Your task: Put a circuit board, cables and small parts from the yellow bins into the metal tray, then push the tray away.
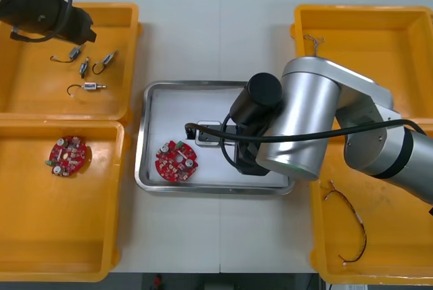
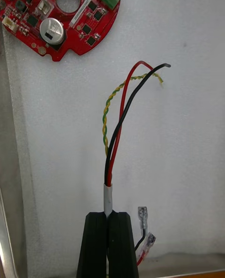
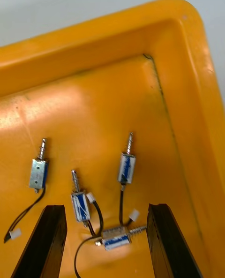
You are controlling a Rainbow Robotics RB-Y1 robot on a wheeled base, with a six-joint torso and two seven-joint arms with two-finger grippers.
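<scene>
1. Right gripper (image 2: 108, 214) — fingers pressed together, clamped on the grey sleeve of the cable (image 2: 115, 132). It is over the tray, at the centre of the front view, under the big silver arm.
2. Cable: red, black and a twisted yellow-green strand fan out from the sleeve over the tray's white floor. Two small connectors hang just beside one finger.
3. Tray (image 1: 145, 168): centre of the front view, between the bins at left and right.
4. Board (image 1: 176, 161): flat in the lower-left part of the tray, apart from the cable's free ends.
5. Second board (image 1: 67, 156): upper part of the lower-left bin (image 1: 20, 236).
6. Left gripper (image 3: 105, 206) — fingers wide apart, nothing held. It is over the upper-left bin (image 1: 40, 94), at the upper left of the front view.
7. Parts (image 3: 125, 168): four on that bin's floor, each with a thin black lead. One lies crosswise between the left fingers, and the other three lie just beyond the fingertips.
8. Spare cable (image 1: 348, 229): thin, dark and looped, in the lower-right bin (image 1: 392, 236).
</scene>
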